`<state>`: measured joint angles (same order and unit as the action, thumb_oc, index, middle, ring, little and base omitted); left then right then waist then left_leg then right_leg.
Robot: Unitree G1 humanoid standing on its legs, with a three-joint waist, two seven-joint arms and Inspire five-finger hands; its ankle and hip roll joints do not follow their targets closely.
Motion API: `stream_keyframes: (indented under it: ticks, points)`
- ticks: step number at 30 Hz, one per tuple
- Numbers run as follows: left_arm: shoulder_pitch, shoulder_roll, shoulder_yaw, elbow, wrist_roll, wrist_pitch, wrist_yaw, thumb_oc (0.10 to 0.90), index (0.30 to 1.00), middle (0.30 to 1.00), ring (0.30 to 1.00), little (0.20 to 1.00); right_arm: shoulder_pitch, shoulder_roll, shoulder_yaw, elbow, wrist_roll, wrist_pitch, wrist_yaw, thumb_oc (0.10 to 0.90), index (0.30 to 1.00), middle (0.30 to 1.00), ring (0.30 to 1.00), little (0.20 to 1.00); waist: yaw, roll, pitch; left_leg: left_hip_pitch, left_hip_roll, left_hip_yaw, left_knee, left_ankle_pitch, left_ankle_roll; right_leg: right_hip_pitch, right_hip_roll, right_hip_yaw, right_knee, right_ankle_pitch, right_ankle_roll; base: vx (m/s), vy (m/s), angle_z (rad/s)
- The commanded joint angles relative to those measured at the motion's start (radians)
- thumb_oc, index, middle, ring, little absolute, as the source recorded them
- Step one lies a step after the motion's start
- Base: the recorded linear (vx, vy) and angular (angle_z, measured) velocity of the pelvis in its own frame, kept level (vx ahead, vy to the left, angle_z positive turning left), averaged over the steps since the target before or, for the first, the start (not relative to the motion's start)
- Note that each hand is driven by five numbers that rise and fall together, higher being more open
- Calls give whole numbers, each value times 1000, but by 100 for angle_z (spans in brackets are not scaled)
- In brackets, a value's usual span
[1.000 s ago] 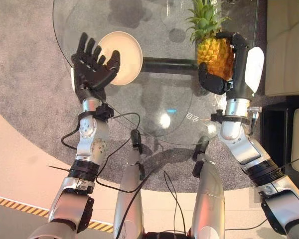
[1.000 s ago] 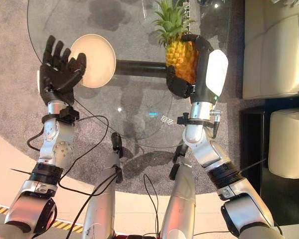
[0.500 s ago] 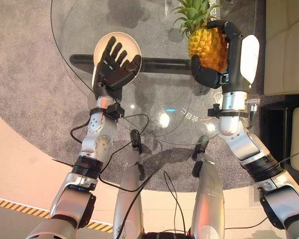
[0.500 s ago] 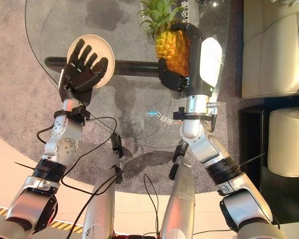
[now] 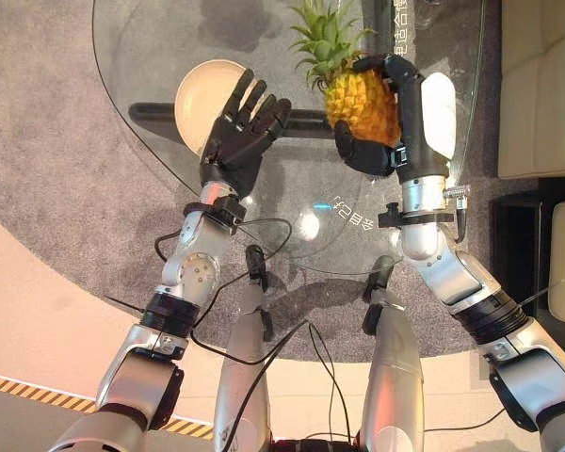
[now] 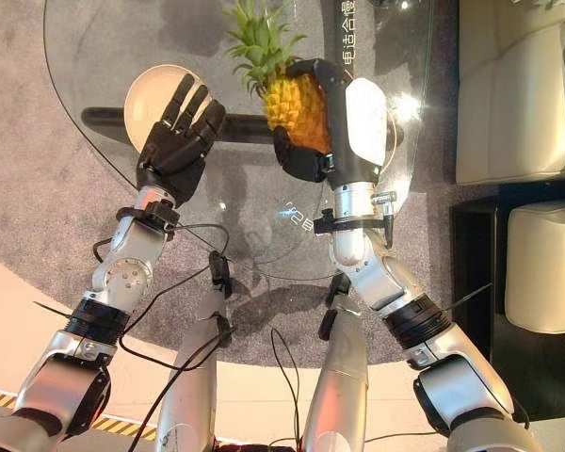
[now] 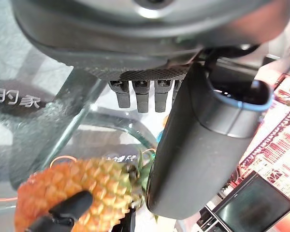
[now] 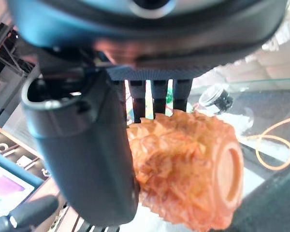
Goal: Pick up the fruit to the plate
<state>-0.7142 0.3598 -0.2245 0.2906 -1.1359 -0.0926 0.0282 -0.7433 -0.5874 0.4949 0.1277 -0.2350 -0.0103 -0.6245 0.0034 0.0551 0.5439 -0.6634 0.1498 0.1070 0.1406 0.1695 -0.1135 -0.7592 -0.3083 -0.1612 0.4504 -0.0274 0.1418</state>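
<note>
Mid-carry above the glass tabletop: pineapple clasped in curled fingers of right hand, left hand spread empty beside plate; next, probably, leftward into left hand.

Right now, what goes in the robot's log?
right hand: shut on pineapple, above glass table | left hand: open, empty | plate: empty

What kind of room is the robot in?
Probably a living room or lounge. There is a round glass coffee table standing on a grey carpet, and a cream sofa sits beside it. The right hand holds a pineapple.
</note>
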Motion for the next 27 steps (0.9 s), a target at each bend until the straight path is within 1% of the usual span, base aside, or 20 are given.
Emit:
stream_keyframes:
  ticks: [1,5,27]
  points:
    - [-107,3,-10,-153,-48,-46,-61,800,900,900,900,900,-198,-10,-7,-201,-48,-111,-8,100,300,300,300,200,3,-3,-24,27,27,-7,96,-106,-28,98,-39,-19,-174,99,56,0,0,0]
    - [-107,6,-20,-157,-77,-34,-72,800,900,900,900,900,-204,-17,14,-205,-38,-108,4,100,300,300,300,200,5,-4,-24,26,26,-7,95,-105,-27,99,-41,-22,-176,100,55,0,0,0]
    - [-118,15,-69,-178,-89,6,-88,800,900,900,900,900,-237,-26,91,-229,11,-97,53,100,300,300,300,200,10,-5,-24,17,24,-10,94,-100,-26,99,-42,-31,-181,104,54,0,0,0]
